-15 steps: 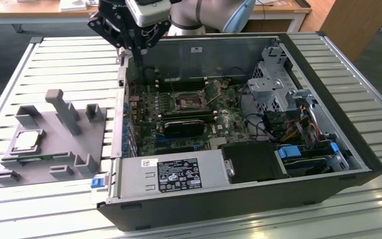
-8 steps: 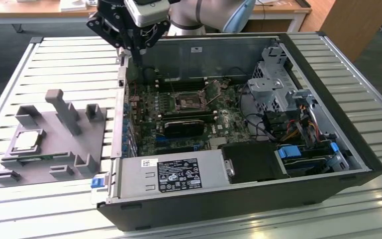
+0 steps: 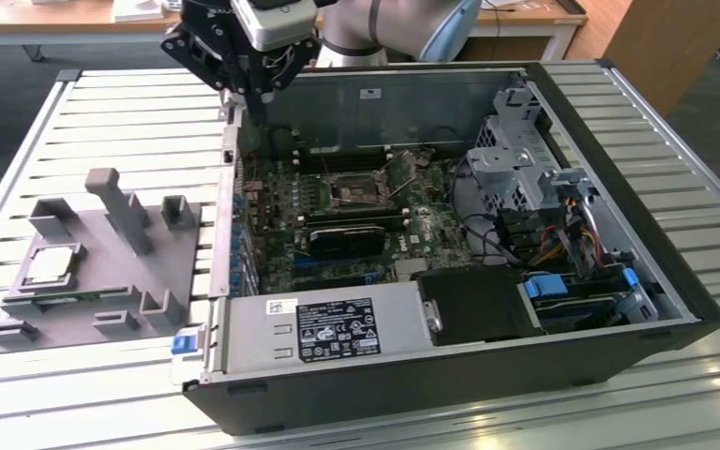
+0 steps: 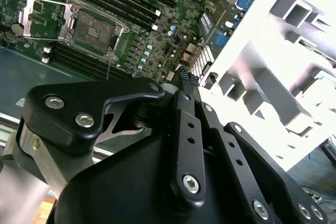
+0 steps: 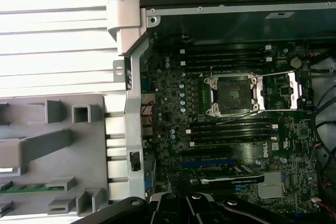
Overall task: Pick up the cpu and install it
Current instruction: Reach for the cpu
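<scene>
Open computer case sits beside grey holder.

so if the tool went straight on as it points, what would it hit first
Likely the green motherboard, at its edge beside the grey metal case wall; depth is unclear, so the tool might meet that wall.

We see an open computer case lying on its side on a slatted metal table. Inside it, a green circuit board carries a square socket with a metal frame. A silver box with a label sits along the near edge. The gripper hangs over the case's far corner on the exterior view's left, fingers pointing down and drawn together, holding nothing. Well apart from it, outside the case on that same side, the cpu lies flat on a grey plastic holder.
</scene>
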Available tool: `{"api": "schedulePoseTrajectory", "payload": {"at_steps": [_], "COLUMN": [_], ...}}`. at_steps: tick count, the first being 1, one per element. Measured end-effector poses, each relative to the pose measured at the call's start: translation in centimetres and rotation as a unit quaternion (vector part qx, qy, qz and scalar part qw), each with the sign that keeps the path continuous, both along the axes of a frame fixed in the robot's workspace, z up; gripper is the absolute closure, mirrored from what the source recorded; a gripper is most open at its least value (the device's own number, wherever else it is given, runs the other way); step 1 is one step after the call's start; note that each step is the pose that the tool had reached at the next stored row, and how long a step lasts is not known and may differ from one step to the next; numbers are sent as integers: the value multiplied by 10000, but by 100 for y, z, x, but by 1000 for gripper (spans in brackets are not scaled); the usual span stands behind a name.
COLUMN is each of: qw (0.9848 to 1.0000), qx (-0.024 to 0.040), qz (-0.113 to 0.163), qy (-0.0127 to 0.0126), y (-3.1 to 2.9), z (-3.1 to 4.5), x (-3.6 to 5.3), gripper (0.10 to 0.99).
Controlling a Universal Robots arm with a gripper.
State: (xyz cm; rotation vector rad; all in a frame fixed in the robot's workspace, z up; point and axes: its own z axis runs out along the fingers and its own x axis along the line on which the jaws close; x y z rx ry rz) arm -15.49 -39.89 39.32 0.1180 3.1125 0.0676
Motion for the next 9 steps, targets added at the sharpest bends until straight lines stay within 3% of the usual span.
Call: {"api": "schedulePoseTrajectory", "payload": {"at_steps": [9], "qw": [10000], "qx": [0], "qz": [0], "qy": [0], "y": [0], "z": [0], "x": [-20], "gripper": [980]}}
